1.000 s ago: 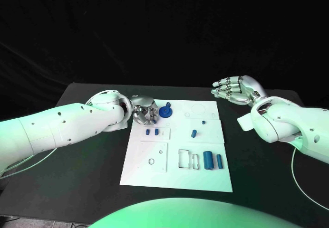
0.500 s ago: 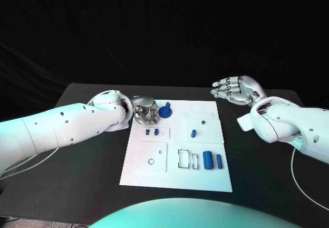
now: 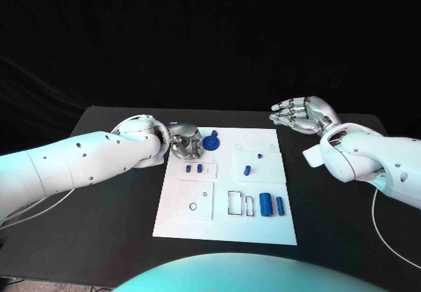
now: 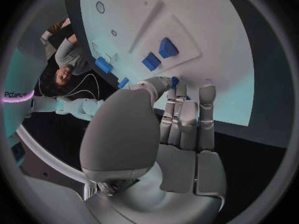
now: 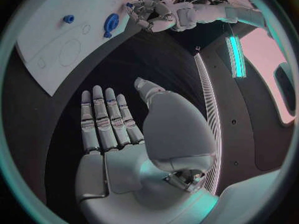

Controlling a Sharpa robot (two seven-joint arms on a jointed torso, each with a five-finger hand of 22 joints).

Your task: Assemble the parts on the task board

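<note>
The white task board (image 3: 226, 226) lies mid-table. My left hand (image 3: 184, 142) hangs over its far left corner, fingertips down. A small blue part (image 4: 175, 80) sits pinched between the thumb and a fingertip. Just right of the hand is a round blue part with a handle (image 3: 212, 143). Two small blue blocks (image 3: 194, 168) lie nearer me, also seen close to the fingers as blue blocks (image 4: 159, 54). Two blue pegs (image 3: 248, 170) and two blue cylinders (image 3: 272, 205) lie further right. My right hand (image 3: 300, 114) hovers off the board's far right corner, fingers spread, holding nothing.
A black rectangular frame (image 3: 238, 204) sits in the board beside the cylinders. An outlined ring (image 3: 192, 207) and a round outline (image 3: 252, 140) mark the board. Black table (image 3: 105, 207) surrounds the board on both sides.
</note>
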